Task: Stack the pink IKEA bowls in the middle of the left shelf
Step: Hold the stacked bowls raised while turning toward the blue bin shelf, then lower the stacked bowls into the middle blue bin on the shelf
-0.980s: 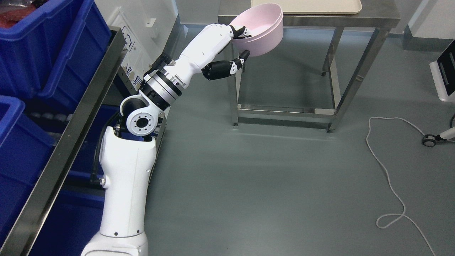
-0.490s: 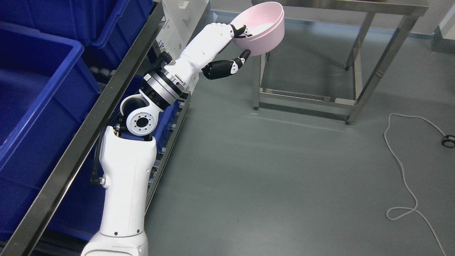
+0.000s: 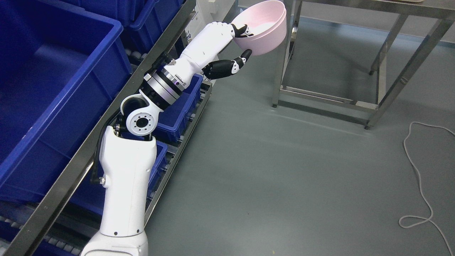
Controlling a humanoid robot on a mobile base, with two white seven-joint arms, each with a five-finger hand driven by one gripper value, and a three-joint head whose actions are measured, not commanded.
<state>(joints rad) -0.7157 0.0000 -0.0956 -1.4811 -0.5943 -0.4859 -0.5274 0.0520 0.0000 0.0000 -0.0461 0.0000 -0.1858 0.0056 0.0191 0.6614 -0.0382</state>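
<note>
A pink bowl [image 3: 265, 30], apparently two nested ones, hangs tilted in the air at the top centre. My left hand [image 3: 243, 42] is shut on its near rim, fingers [image 3: 241, 30] hooked over the edge and the thumb [image 3: 245, 55] under the wall. The left arm [image 3: 170, 80] rises from the bottom left. The metal shelf rack [image 3: 117, 113] runs along the left edge, its middle level taken up by a large blue bin [image 3: 53, 92]. The right hand is out of view.
Smaller blue bins [image 3: 177, 110] sit on the lower shelf level with rollers. A steel table frame [image 3: 355, 103] stands at the upper right, close to the bowl. A white cable [image 3: 421, 185] lies on the grey floor at the right.
The whole picture has shifted: the camera has turned toward the shelf, so the rack and bins fill more of the left and the table has slid right. The hand keeps its hold on the bowl.
</note>
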